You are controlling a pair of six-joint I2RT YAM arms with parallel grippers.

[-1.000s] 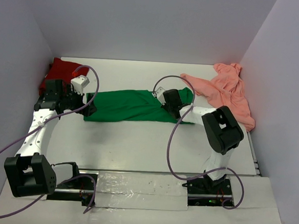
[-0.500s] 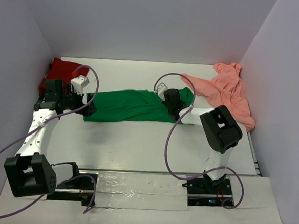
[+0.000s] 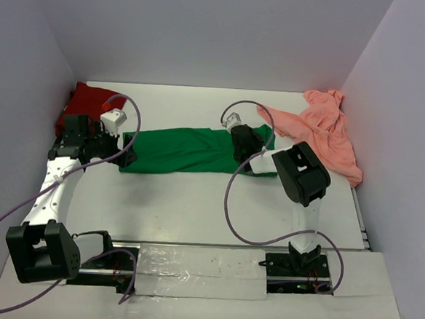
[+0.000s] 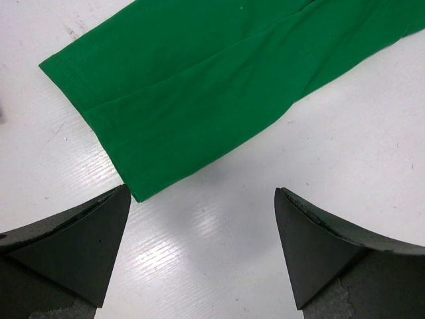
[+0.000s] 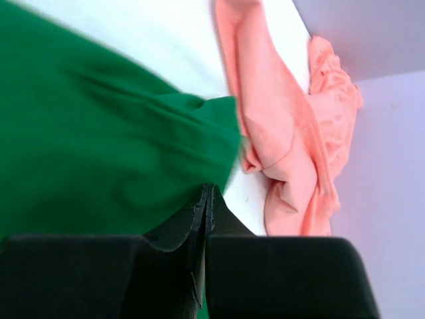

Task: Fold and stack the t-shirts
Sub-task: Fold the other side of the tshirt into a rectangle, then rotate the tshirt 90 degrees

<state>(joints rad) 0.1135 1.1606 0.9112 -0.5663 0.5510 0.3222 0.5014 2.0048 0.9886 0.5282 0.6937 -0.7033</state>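
While the green shirt [image 3: 188, 149] lies drawn out in a long band across the middle of the table [image 3: 194, 209], the job of folding and stacking looks to be in its early part. No stack can be seen anywhere. The right gripper [image 3: 246, 151] is shut over the band's right end; the wrist view shows its fingers pressed together with green cloth spread out beneath and beyond their tips. The left gripper [image 3: 127, 156] hovers with its fingers spread wide above bare table just beside the band's left end, holding nothing. The shirt's near-left corner lies flat a little ahead of the gap between them. The band appears to be doubled lengthwise, with a seam or fold line running along it, so a first fold of the green shirt may be done. Its cross folds are judged to be outstanding. The red shirt [image 3: 81, 101] sits in a dark heap in the far-left corner against the wall, just behind the left arm and well apart from the pink one. Whether it is folded cannot be told from above. The pink shirt [image 3: 324, 131] lies crumpled and plainly unfolded at the far right, one end reaching close to the green shirt's right end. By this reading the green shirt is partly folded, the pink one is untouched, and the stacking of all three is yet to come.
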